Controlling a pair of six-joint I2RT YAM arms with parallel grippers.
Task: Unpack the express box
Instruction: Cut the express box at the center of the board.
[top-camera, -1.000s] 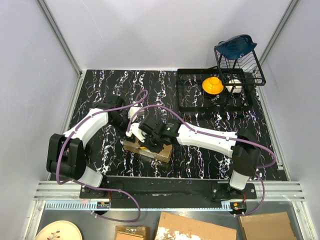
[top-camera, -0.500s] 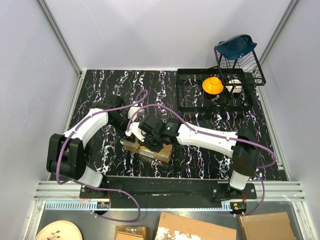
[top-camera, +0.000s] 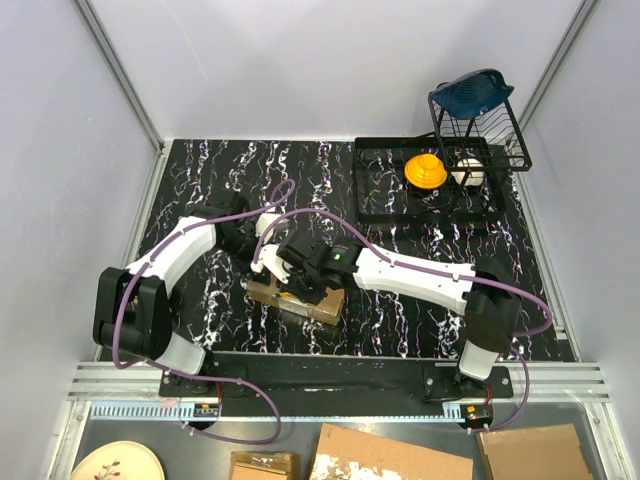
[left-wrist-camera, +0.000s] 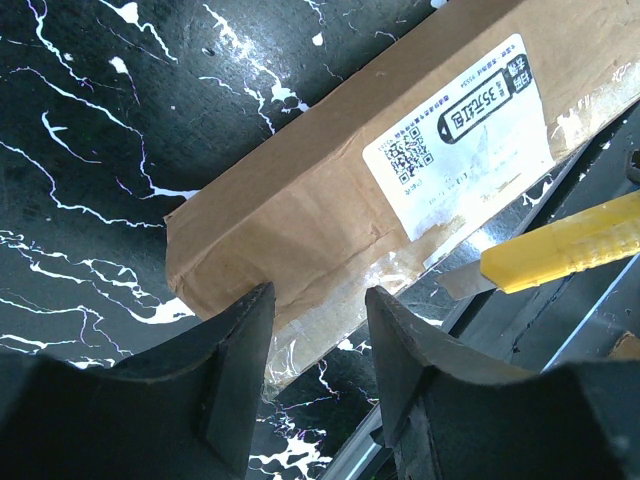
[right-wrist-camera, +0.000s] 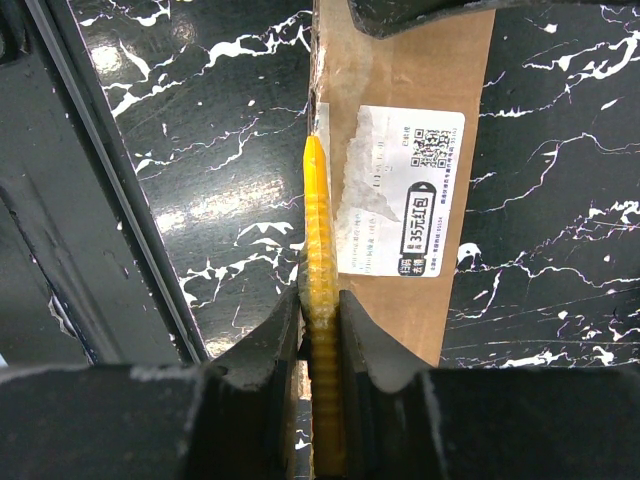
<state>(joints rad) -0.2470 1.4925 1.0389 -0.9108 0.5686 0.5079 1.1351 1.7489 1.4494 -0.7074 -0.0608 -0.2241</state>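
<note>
Right gripper, clenched on the utility knife, should draw its blade steadily along the taped seam of the express box.

The back left and middle of the table lie bare, and a gripper could pass there. The back right corner is filled by a wire rack (a taller basket stands at its right end). Walls close the left, back and right sides. Near the front the box lies crosswise. The left gripper spreads over its left end, and the right gripper, clamped on a knife, hangs over its middle. That crowds any approach from above. The strip between the box and the front rail looks narrow, and no arm hides it.
</note>
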